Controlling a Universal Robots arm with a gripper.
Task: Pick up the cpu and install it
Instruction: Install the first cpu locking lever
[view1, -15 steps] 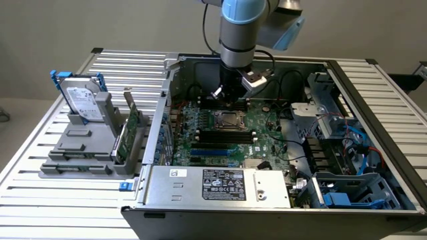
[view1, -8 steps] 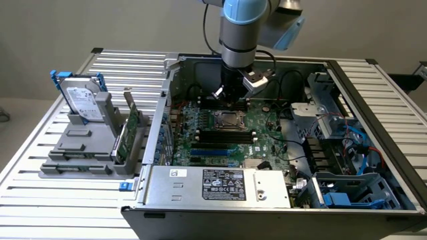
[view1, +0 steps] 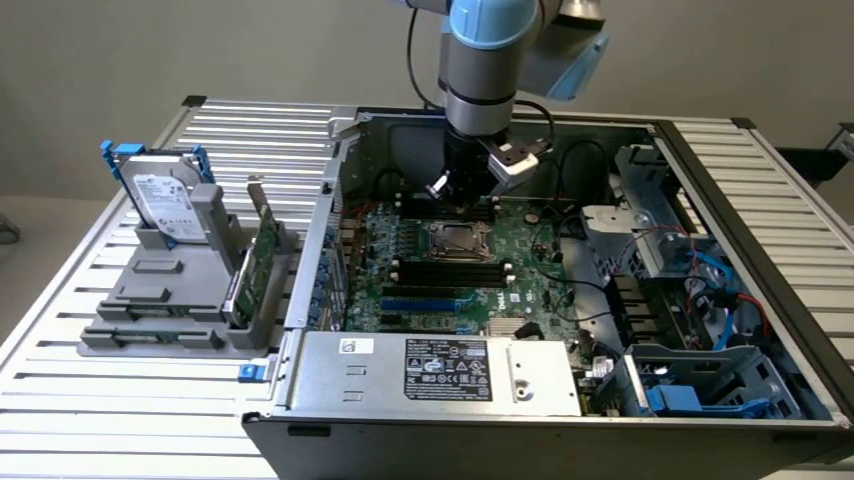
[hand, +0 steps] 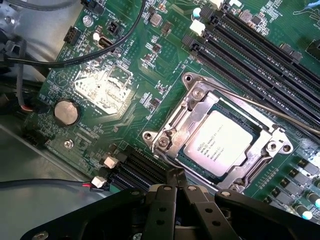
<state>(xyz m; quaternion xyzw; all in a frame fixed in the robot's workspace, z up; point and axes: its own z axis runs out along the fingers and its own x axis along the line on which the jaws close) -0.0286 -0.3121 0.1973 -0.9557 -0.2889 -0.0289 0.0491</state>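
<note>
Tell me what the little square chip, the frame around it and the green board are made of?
The small square silvery cpu looks metal-topped: pale grey, dull sheen, printed text. The shiny frame around it looks like bare steel, glinting brightly. The flat green board is probably lacquered circuit-board laminate: glossy, with fine traces.

The cpu (hand: 219, 143), a small square chip with a silvery top, lies flat in the metal-framed socket (hand: 192, 112) near the middle of the motherboard (hand: 145, 85)

One cpu (hand: 218, 142), one coin battery (hand: 66, 112), one computer case (view1: 534, 448), and at its nine o'clock one hard drive (view1: 170, 207), one green card (view1: 254, 262).
</note>
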